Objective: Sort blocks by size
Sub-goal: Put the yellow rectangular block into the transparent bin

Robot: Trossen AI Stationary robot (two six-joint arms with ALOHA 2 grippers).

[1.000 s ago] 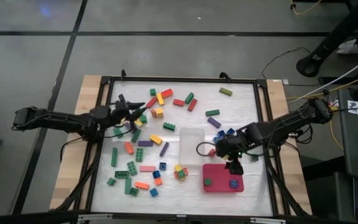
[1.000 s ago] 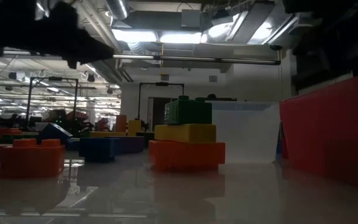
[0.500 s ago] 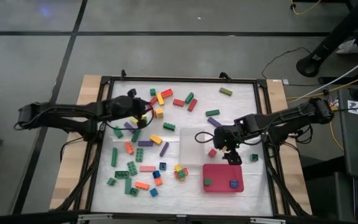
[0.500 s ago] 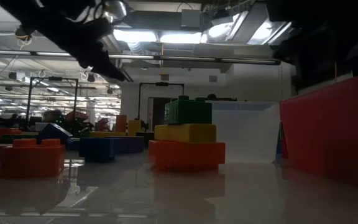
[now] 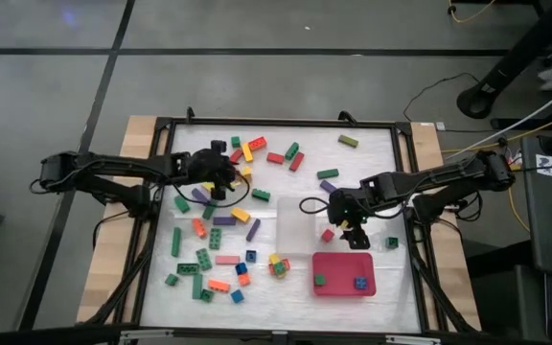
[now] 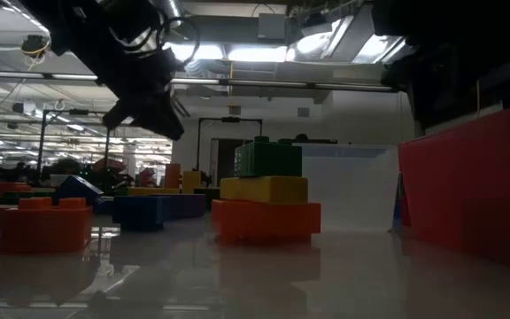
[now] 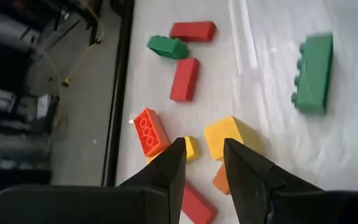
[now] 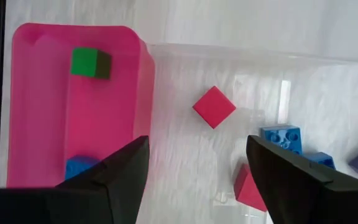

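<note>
From above, the blocks point(image 5: 220, 219) are seen scattered over the white table point(image 5: 381, 144), most of them around the left claw point(image 5: 220, 174), which is being held over a cluster of yellow, orange and red pieces. The right claw point(image 5: 345, 218) is being held just beside a small red cube point(image 5: 327, 235), with the red tray point(image 5: 344, 273) nearby, holding a green and a blue cube.

At table height, stacked orange, yellow and green blocks point(image 6: 265, 200) are being shown below a dark arm point(image 6: 135, 66).

In the left wrist view, the fingers point(image 7: 166, 171) are being kept slightly apart, gripping nothing, directly above a small yellow block point(image 7: 191, 147).

In the right wrist view, the fingers point(image 8: 120, 171) are being held wide apart and empty, the red cube point(image 8: 214, 106) lying between and ahead of them.
</note>
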